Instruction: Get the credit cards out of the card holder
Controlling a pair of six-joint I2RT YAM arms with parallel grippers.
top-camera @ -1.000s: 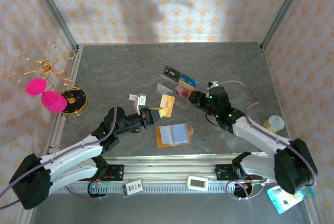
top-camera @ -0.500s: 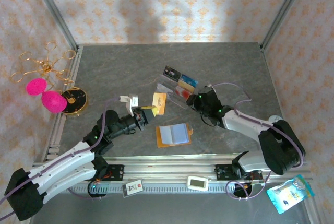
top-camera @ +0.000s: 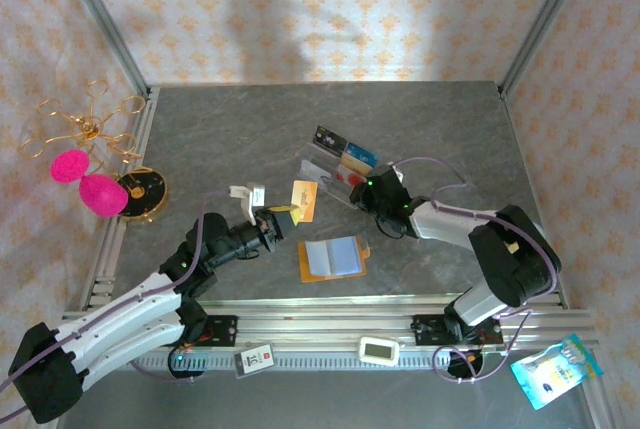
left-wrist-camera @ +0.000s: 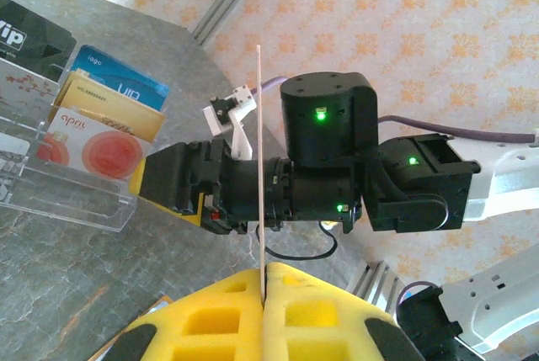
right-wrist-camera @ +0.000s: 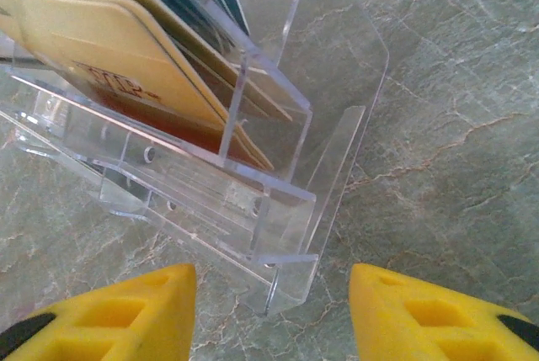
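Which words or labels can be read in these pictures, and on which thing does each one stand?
"Vip": black card in the clear tray.
"logo": blue card.
"april": white card with a red circle.
Red print on the cream card: too blurred to read.
Small white tag: too small to read.

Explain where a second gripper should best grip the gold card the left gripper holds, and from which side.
Its free end, opposite the end pinched by the left gripper. The gold card juts out with both flat faces bare, so probably approach from beyond that end, jaws across the faces.
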